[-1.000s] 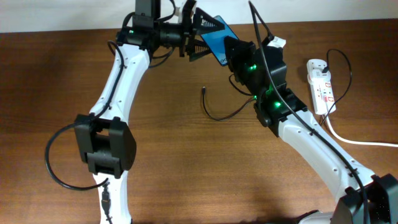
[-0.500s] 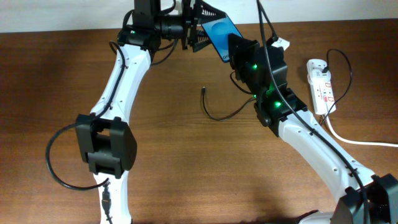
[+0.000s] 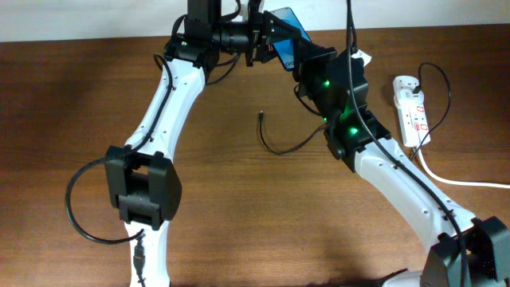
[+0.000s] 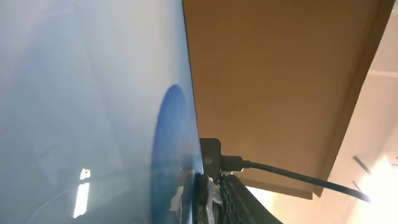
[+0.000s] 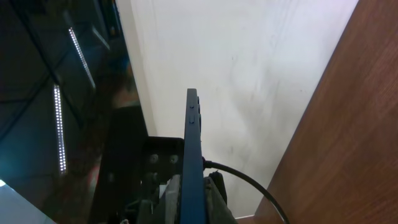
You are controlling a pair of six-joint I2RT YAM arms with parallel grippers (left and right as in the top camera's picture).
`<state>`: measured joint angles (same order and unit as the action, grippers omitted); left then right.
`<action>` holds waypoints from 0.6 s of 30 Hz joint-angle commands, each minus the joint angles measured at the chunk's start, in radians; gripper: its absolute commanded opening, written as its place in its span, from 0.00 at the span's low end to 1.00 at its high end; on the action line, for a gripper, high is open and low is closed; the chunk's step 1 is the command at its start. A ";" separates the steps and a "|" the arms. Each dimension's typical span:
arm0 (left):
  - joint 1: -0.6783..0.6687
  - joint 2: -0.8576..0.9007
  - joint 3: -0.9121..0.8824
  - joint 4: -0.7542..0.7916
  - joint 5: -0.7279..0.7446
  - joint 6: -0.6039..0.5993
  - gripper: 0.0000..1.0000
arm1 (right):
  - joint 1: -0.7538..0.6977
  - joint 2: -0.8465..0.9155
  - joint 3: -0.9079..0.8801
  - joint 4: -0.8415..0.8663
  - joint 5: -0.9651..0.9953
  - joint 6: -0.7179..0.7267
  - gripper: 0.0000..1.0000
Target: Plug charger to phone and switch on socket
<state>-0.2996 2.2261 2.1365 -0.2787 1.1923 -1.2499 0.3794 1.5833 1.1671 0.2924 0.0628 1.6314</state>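
The phone (image 3: 285, 46), blue-screened, is held up at the table's far edge between both arms. My right gripper (image 3: 303, 60) is shut on its lower end; in the right wrist view the phone (image 5: 193, 137) stands edge-on between that gripper's (image 5: 194, 205) pads. My left gripper (image 3: 261, 38) is closing its jaws around the phone's upper end, and the phone's pale screen (image 4: 93, 93) fills the left of that wrist view, its edge close to the gripper (image 4: 198, 199). The charger (image 3: 280, 148) lies loose on the wood, its plug tip (image 3: 261, 115) free. The socket (image 3: 412, 108) lies at the far right.
A thick white cord (image 3: 454, 180) runs from the socket toward the right edge. A thicker black cable (image 4: 298, 178) passes just right of the left gripper's fingers. The pale wall (image 5: 249, 74) rises right behind the table's far edge.
The left gripper has moved right and back onto the phone's upper end, and its jaws are narrowing from wide open around the phone. The right gripper has lifted the phone slightly toward the far edge.
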 commanded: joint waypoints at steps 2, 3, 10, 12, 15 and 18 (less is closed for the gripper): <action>0.001 0.000 0.005 0.013 -0.012 0.007 0.32 | 0.006 0.013 0.023 -0.001 -0.032 0.008 0.04; 0.003 0.000 0.005 0.013 -0.021 0.007 0.32 | 0.007 0.013 0.023 -0.001 -0.035 0.008 0.04; 0.009 0.000 0.005 0.013 -0.091 -0.016 0.29 | 0.007 0.013 0.023 -0.007 -0.056 0.008 0.04; 0.009 0.000 0.005 0.013 -0.098 -0.016 0.25 | 0.006 0.013 0.023 -0.008 -0.061 0.008 0.04; 0.009 0.000 0.005 0.013 -0.117 -0.016 0.20 | 0.006 0.013 0.023 -0.008 -0.077 0.008 0.04; 0.009 0.000 0.005 0.017 -0.127 -0.018 0.18 | 0.006 0.013 0.023 -0.008 -0.078 0.008 0.04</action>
<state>-0.3000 2.2261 2.1349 -0.2722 1.1427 -1.2270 0.3721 1.5875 1.1763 0.2882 0.0517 1.6615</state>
